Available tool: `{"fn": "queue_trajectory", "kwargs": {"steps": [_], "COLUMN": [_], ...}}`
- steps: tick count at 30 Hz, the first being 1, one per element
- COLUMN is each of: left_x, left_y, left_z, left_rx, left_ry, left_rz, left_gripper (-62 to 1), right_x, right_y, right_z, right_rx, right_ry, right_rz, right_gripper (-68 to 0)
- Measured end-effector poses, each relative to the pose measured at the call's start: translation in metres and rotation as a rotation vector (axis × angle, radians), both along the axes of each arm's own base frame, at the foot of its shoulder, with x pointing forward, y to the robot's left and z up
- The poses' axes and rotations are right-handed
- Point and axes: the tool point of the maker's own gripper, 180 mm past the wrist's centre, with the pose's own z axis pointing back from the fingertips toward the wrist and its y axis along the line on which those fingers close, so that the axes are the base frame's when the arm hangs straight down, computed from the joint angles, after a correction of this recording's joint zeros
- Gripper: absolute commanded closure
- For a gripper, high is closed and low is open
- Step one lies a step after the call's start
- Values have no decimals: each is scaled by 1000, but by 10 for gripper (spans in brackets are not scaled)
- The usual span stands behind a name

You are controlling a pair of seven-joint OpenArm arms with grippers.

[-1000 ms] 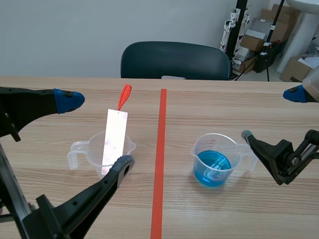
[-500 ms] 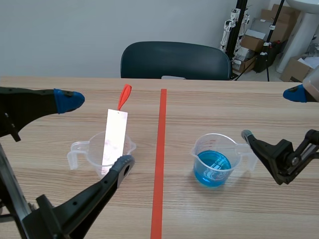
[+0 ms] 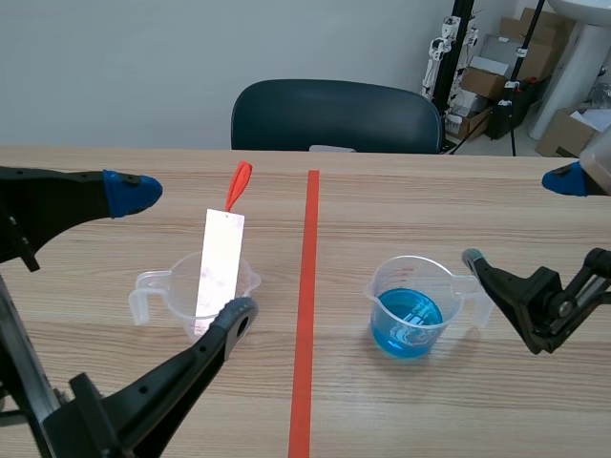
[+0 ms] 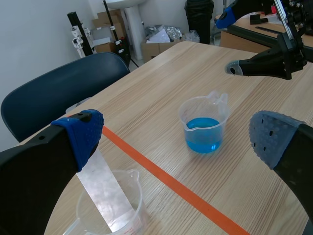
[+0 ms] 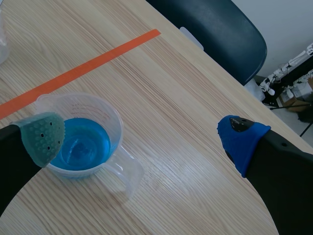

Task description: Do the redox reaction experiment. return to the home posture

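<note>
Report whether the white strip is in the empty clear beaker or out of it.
In. The strip stands tilted, its lower end inside the clear beaker, its upper end leaning past the rim.

Strip-holding beaker [image 3: 177, 286] left of the tape line [image 3: 305, 315], blue-liquid beaker [image 3: 410, 310] right — left pincer [image 3: 186, 256], right pincer [image 3: 518, 218] agape

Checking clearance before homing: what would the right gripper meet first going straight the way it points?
Probably the clear plastic beaker of blue liquid, whose handle sits just ahead of the right gripper; relative height is unclear.
</note>
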Motion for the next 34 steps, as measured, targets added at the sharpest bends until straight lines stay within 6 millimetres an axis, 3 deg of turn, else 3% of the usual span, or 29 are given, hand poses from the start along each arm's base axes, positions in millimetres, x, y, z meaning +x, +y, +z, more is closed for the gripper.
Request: {"fn": "queue_trajectory", "kwargs": {"steps": [34], "left_x": [0], "left_y": [0], "left_z": [0], "left_rx": [0], "left_ry": [0], "left_rz": [0], "left_gripper": [-623], "right_x": [0], "right_y": [2], "right_z": [4], "right_rx": [14], "right_ry": [-19], "right_rz": [9], "right_gripper": [-667]}}
